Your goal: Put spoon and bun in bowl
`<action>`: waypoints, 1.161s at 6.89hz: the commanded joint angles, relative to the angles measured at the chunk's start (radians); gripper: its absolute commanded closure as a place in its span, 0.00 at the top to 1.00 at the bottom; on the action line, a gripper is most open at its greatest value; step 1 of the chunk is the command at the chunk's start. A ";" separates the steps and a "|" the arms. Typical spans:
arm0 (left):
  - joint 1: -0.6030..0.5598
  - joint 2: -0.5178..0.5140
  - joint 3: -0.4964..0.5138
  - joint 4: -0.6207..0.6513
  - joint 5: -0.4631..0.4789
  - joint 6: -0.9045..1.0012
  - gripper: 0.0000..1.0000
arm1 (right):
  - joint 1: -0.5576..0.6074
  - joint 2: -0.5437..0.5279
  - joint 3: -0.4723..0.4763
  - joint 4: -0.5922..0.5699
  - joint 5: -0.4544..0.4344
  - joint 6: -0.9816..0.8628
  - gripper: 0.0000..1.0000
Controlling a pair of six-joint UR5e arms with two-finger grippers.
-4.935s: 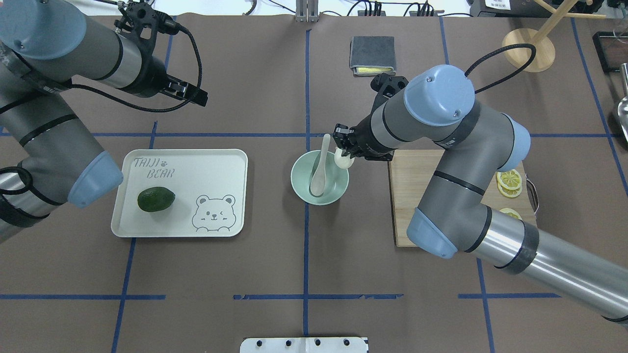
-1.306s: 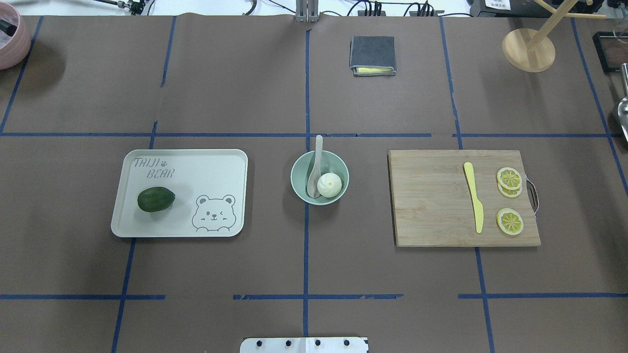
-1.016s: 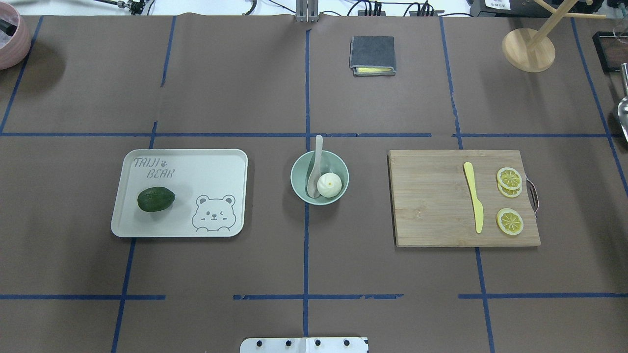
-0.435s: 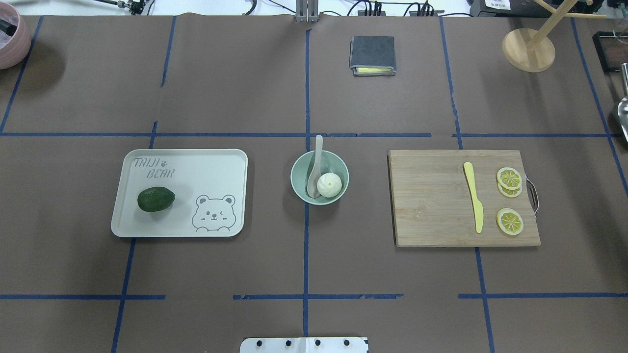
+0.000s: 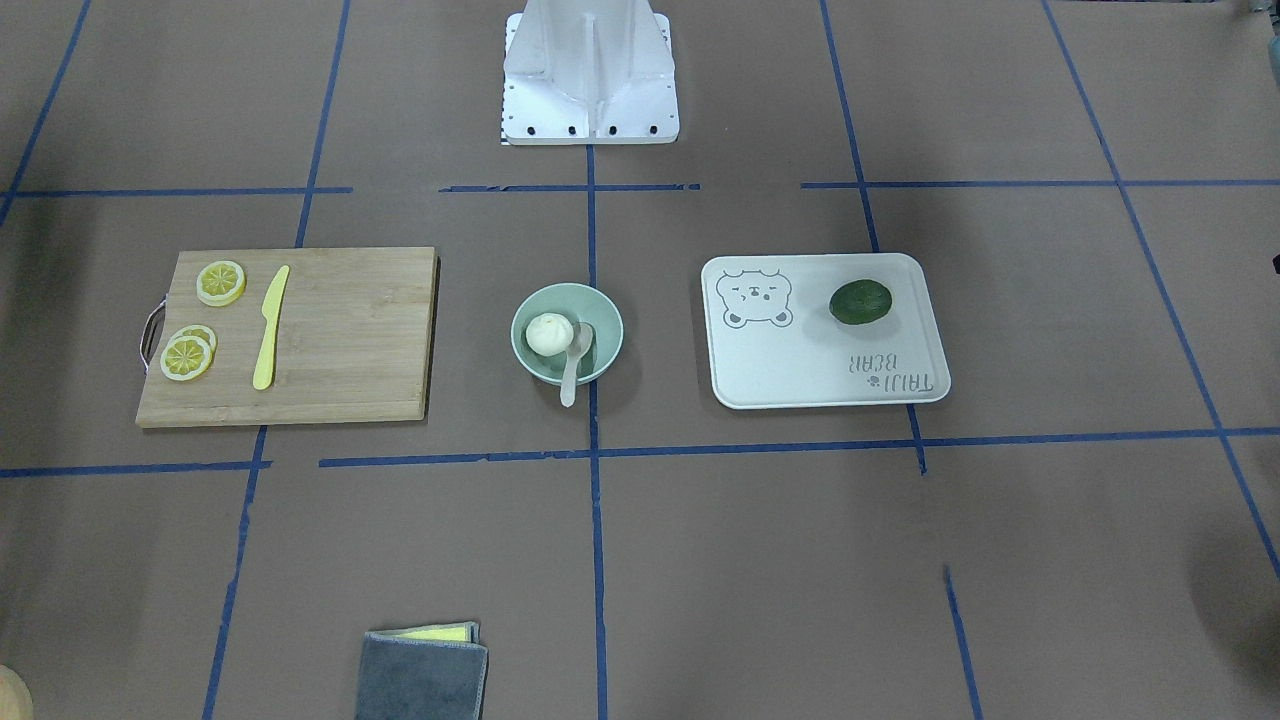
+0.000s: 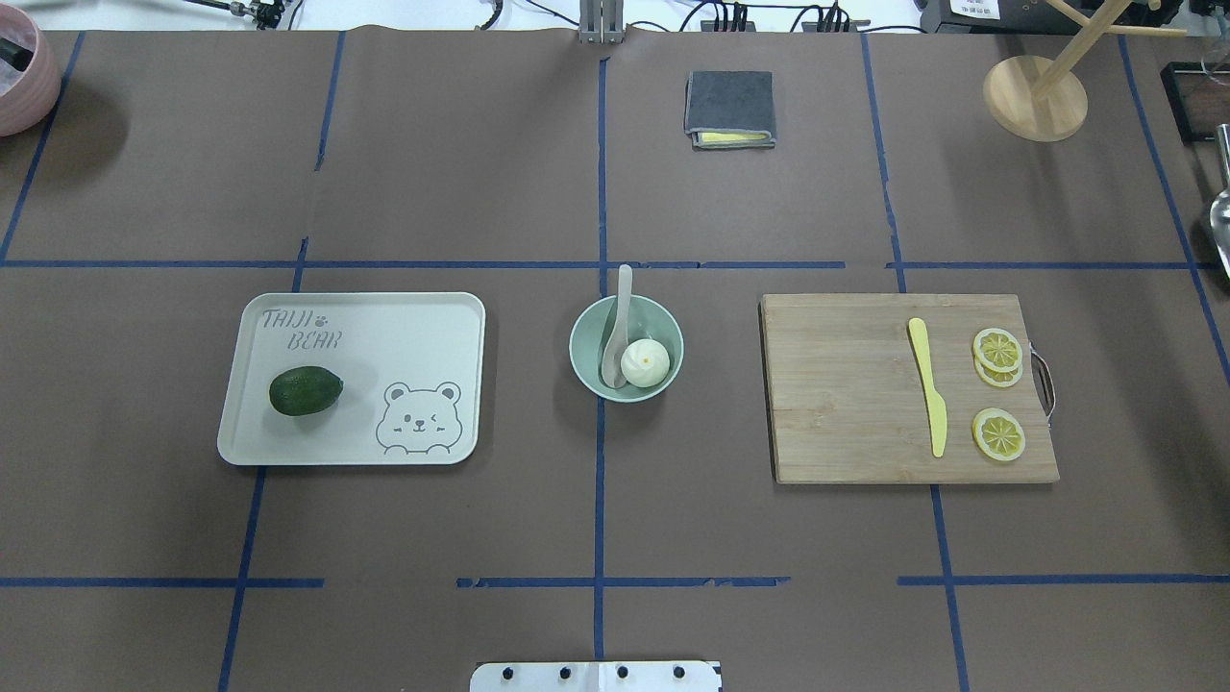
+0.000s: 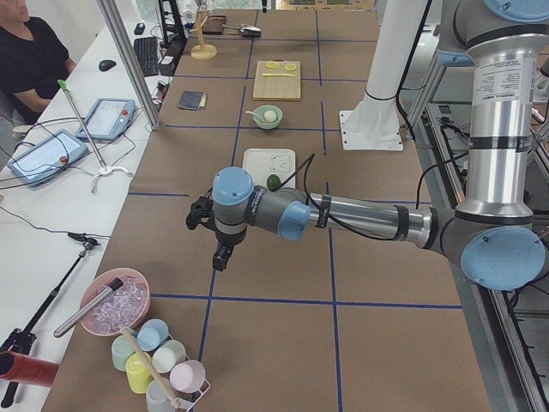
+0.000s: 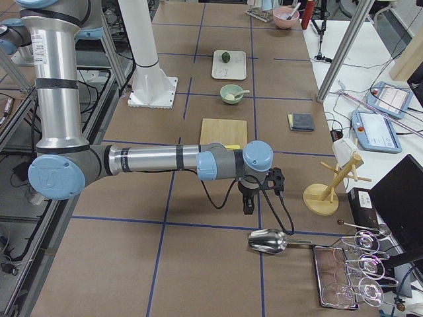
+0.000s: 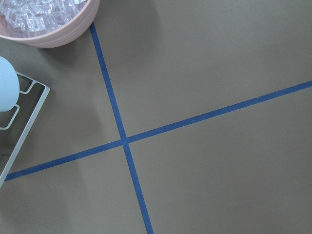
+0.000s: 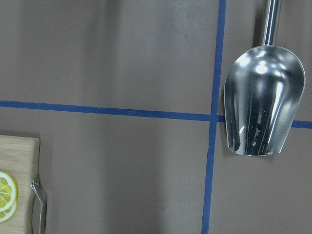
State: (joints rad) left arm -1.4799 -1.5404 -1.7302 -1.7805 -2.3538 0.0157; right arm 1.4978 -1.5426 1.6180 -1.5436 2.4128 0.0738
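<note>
The mint-green bowl (image 6: 588,338) stands at the table's middle. The white bun (image 6: 646,363) lies inside it on the right. The pale spoon (image 6: 620,317) rests with its scoop in the bowl beside the bun and its handle over the far rim. The front-facing view shows the same bowl (image 5: 600,320), bun (image 5: 549,333) and spoon (image 5: 572,365). My left gripper (image 7: 221,256) hovers far off at the table's left end, and my right gripper (image 8: 248,206) at the right end. Both show only in side views, so I cannot tell whether they are open or shut.
A white bear tray (image 6: 404,332) with a dark avocado (image 6: 306,391) sits left of the bowl. A wooden board (image 6: 846,404) with a yellow knife (image 6: 928,386) and lemon slices (image 6: 998,434) sits right. A grey cloth (image 6: 730,109), wooden stand (image 6: 1035,98), pink ice bowl (image 6: 19,82) and metal scoop (image 10: 263,97) lie around the edges.
Since 4.9 s ago the bun has gone from my right gripper at the bowl's rim into the bowl, and both arms have left the overhead view. Nothing on the table has moved in the last second.
</note>
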 commanded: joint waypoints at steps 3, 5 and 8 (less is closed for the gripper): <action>0.000 0.014 -0.024 0.003 -0.002 0.001 1.00 | -0.005 0.027 -0.018 -0.001 -0.008 0.000 1.00; 0.003 0.005 -0.016 0.003 -0.001 0.000 1.00 | -0.007 0.032 -0.015 0.000 -0.006 0.004 1.00; 0.004 0.005 -0.025 0.003 -0.002 0.000 1.00 | -0.007 0.029 -0.013 -0.001 -0.004 0.006 1.00</action>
State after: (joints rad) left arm -1.4764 -1.5351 -1.7542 -1.7779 -2.3560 0.0154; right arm 1.4911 -1.5117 1.6034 -1.5442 2.4071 0.0786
